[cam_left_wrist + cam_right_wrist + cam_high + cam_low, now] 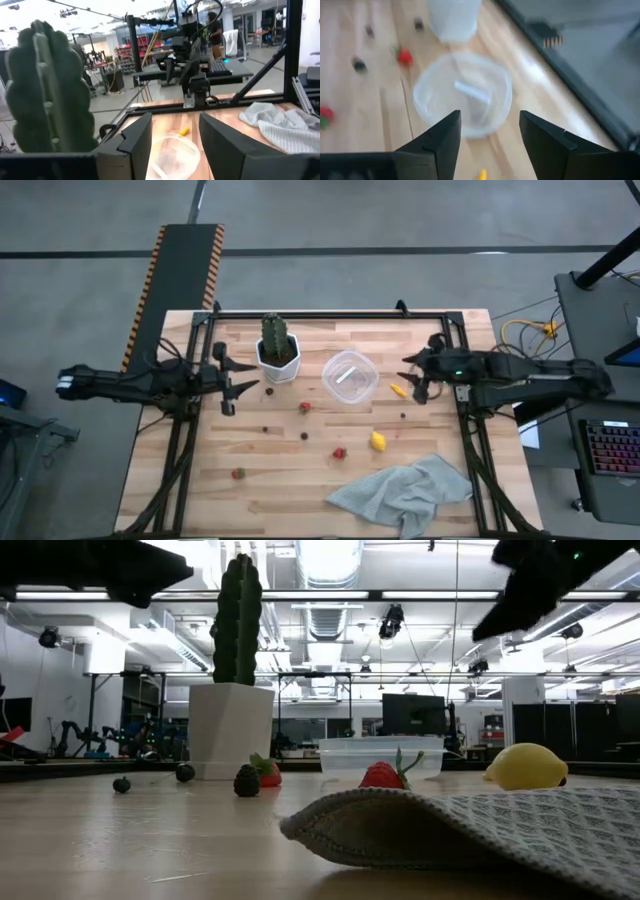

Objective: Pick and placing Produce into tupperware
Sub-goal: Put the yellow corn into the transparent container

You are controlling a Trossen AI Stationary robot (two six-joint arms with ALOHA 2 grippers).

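The clear tupperware sits mid-table toward the far edge, just beside the white pot holding a cactus, with the left gripper hovering open-fingered on the pot's other side and the right gripper hovering spread over a yellow banana piece near the right rail. Open wood lies in front of the container, dotted with a strawberry, another strawberry, a lemon and a dark berry. A grey cloth fills the near right corner, and a third strawberry lies near the front left.
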